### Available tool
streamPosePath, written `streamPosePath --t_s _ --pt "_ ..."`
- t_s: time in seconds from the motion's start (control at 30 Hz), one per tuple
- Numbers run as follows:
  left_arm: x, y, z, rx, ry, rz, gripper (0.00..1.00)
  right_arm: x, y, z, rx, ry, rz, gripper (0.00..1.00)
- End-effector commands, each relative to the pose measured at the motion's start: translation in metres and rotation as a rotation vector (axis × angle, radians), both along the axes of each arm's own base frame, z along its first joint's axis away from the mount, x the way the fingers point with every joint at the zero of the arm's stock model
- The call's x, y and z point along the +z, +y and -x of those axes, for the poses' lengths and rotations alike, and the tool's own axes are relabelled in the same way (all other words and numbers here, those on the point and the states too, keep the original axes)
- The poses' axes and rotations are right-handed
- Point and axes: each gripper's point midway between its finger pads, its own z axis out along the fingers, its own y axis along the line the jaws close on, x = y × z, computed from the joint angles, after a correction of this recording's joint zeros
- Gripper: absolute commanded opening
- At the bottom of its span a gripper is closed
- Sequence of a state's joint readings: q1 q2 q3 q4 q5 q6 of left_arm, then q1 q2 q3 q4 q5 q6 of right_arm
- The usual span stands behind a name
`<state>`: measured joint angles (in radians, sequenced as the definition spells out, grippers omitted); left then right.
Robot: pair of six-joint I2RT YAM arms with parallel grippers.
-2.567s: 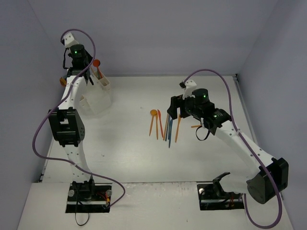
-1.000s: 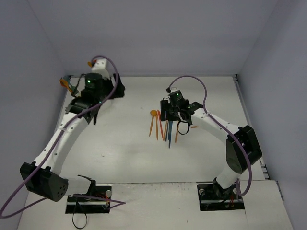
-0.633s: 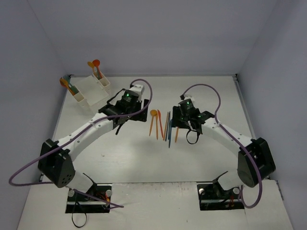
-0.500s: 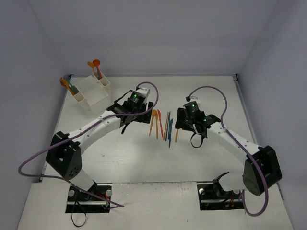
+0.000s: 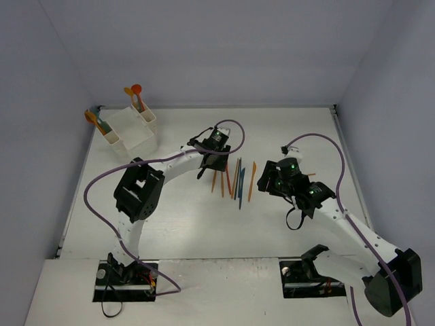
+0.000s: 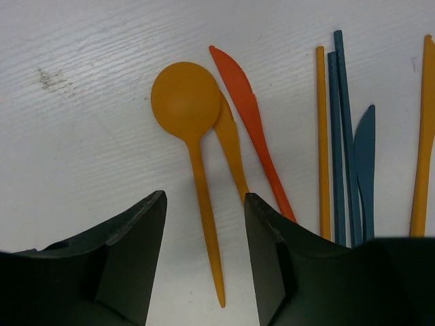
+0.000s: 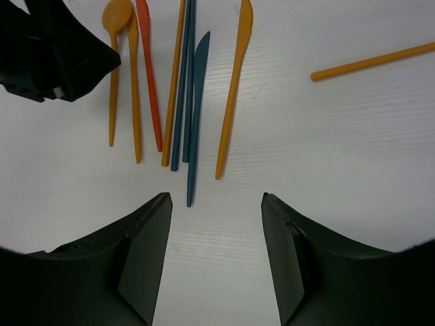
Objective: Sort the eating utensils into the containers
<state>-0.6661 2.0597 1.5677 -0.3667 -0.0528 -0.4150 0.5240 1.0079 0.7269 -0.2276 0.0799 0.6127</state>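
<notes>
Left gripper (image 6: 204,204) is hanging released, empty, astride the orange spoon (image 6: 185,102) handle. Likely light, thin, slick plastic, flexing easily, so pinching mid-handle is looking soundest.

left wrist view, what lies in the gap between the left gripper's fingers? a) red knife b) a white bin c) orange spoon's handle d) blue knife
c: the orange spoon has its handle running down between the open fingers of the left gripper, while the red knife and blue knife lie off to the right.

Two arms (image 5: 170,161) (image 5: 346,224), one organizer (image 5: 133,143), one red knife (image 6: 255,129).
</notes>
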Motion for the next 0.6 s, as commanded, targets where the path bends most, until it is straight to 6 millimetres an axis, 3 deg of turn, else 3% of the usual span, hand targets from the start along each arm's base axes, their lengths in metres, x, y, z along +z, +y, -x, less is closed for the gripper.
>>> streamPosePath --t_s 0.0,0.57 --pt "0.032 -0.012 -0.019 0.015 -0.079 0.035 0.42 0.011 -0.005 -0.002 -0.040 -0.043 -0.020 0.53" --pt "0.001 -0.003 -0.032 0.065 -0.015 -0.014 0.29 0.006 -0.007 0.003 -0.028 -0.033 -0.007 0.53"
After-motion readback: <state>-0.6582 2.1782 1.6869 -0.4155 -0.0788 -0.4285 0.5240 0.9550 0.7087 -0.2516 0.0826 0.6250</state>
